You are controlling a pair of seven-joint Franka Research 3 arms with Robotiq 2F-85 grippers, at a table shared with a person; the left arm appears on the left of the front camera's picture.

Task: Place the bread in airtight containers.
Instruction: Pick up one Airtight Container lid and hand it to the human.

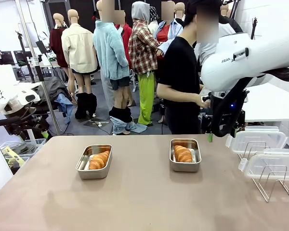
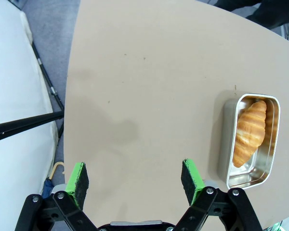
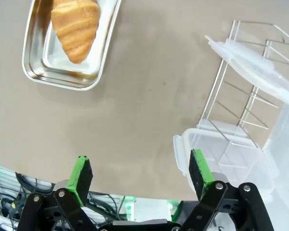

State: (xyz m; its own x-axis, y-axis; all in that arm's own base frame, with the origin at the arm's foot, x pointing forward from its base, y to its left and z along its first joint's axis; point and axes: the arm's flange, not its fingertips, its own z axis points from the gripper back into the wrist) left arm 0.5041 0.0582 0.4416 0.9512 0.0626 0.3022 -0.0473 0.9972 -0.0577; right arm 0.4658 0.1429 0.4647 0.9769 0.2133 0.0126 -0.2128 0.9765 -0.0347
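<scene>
Lying inside the 2 tins (image 1: 94,174) on the table (image 1: 144,202), the 2 croissants (image 1: 99,160) are already placed; clear lids (image 1: 257,139) are racked nearby for sealing. Left fingers (image 2: 78,178) and right fingers (image 3: 81,174) are spread, empty.

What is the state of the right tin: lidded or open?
Open. The tin shows its croissant bare; clear lids rest on the rack.

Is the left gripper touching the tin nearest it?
Apart. Left wrist view: bare table shows between the open fingers of the left gripper and the tin holding a croissant.
</scene>
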